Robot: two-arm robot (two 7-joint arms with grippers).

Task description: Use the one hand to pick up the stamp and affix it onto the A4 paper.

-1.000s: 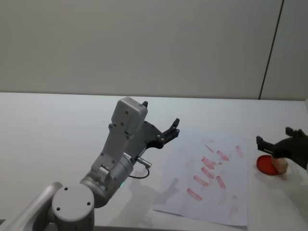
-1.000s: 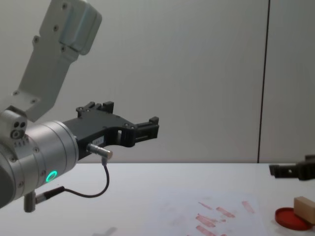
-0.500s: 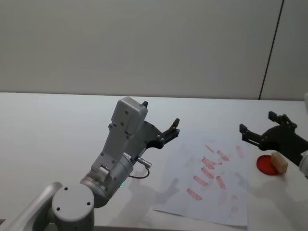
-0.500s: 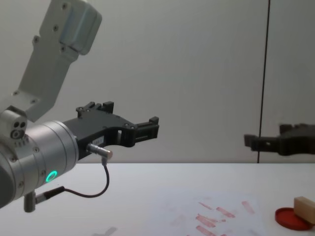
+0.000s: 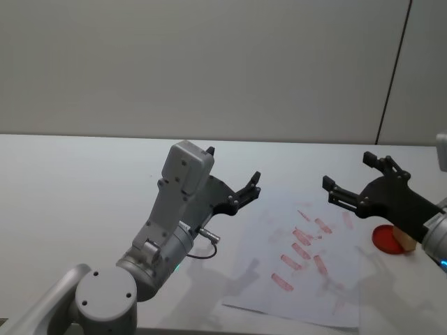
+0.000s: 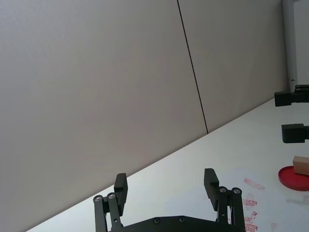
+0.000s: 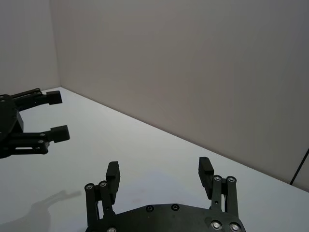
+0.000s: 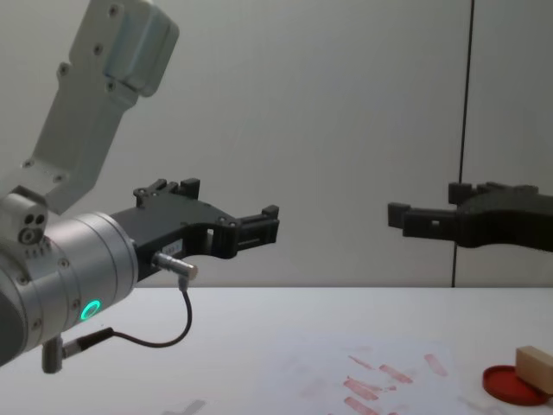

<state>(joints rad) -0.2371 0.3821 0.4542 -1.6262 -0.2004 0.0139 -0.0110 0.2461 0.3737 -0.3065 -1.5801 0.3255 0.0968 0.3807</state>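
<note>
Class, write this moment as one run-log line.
right gripper: open, raised above white stamped A4 paper | tan wooden stamp block: on round red ink pad | left gripper: open, parked aloft

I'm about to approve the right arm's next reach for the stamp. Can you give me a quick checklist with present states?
1. Stamp free and resting on the red ink pad: ok.
2. Right gripper open and empty: ok.
3. Right gripper lined up over the stamp: not ok; it is raised above the paper, beside the pad.
4. Left gripper away from the stamp, raised left of the paper: ok.
5. Paper lying flat: ok.
</note>
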